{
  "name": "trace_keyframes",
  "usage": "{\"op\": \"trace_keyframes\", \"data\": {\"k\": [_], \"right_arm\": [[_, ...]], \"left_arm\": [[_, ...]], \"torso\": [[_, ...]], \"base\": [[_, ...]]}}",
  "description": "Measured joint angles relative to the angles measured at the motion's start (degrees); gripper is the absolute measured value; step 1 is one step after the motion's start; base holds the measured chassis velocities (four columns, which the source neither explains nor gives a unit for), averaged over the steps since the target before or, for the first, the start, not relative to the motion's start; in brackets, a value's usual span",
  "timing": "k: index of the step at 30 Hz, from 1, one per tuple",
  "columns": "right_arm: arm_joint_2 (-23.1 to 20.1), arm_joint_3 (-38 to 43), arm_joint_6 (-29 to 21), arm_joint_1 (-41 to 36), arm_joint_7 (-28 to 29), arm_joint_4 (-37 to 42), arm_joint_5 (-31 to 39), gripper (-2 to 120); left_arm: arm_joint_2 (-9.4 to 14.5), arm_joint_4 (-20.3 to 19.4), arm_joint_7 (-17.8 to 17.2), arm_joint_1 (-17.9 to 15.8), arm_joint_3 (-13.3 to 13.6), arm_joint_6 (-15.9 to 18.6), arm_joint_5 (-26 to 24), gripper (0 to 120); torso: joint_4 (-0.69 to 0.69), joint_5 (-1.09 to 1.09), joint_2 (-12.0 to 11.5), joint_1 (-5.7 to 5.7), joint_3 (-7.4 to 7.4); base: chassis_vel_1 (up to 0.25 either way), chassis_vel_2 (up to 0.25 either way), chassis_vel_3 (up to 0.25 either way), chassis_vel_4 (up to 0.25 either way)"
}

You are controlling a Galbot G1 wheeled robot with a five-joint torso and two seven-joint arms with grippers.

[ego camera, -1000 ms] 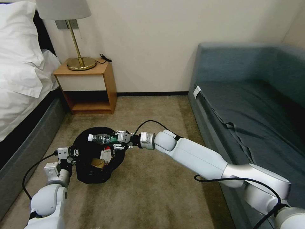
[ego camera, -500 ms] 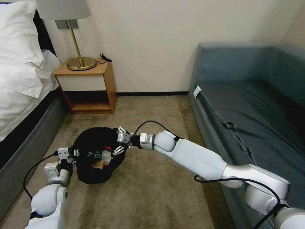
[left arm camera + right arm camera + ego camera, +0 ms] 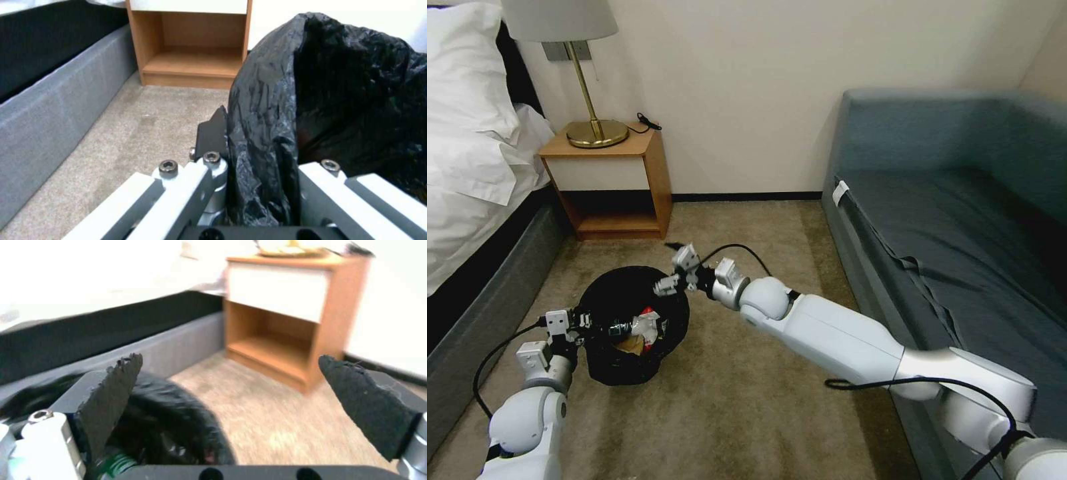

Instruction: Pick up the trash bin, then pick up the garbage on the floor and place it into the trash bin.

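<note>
the left claw [image 3: 582,321] pinches the trash bin [image 3: 630,373] by its rim, bag included; light but slippery there, so grip firmly. right claw [image 3: 677,270] hangs spread above it, garbage [image 3: 642,328] below.

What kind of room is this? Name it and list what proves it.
Probably a hotel bedroom: a bed with white pillows, a wooden nightstand carrying a brass lamp, and a grey-blue sofa on carpet.
</note>
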Motion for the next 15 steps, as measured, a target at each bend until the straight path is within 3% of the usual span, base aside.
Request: {"op": "trace_keyframes", "data": {"k": [1,5,13,15], "right_arm": [[0.0,0.0,0.0,0.0,0.0,0.0,0.0,100],[0.5,1.9,-2.7,-1.8,9.6,2.7,5.8,100],[0.4,4.2,-4.5,-3.6,16.1,4.0,9.1,100],[-0.6,8.0,-5.3,-5.9,18.7,2.8,8.6,100]], "left_arm": [[0.0,0.0,0.0,0.0,0.0,0.0,0.0,5],[-0.1,-1.9,0.0,1.6,-0.2,0.0,-0.5,5],[-0.1,-3.4,-0.4,2.9,-0.5,-0.1,-1.6,5],[0.1,-3.4,-1.6,2.3,-0.7,0.6,-4.9,5]], "torso": [[0.00,0.00,0.0,0.00,0.00],[0.00,0.00,0.0,0.00,0.00],[0.00,0.00,0.0,0.00,0.00],[-0.01,0.01,0.0,0.00,0.00]], "base": [[0.000,0.000,0.000,0.000],[0.000,0.000,0.000,0.000],[0.000,0.000,0.000,0.000],[0.000,0.000,0.000,0.000]]}}
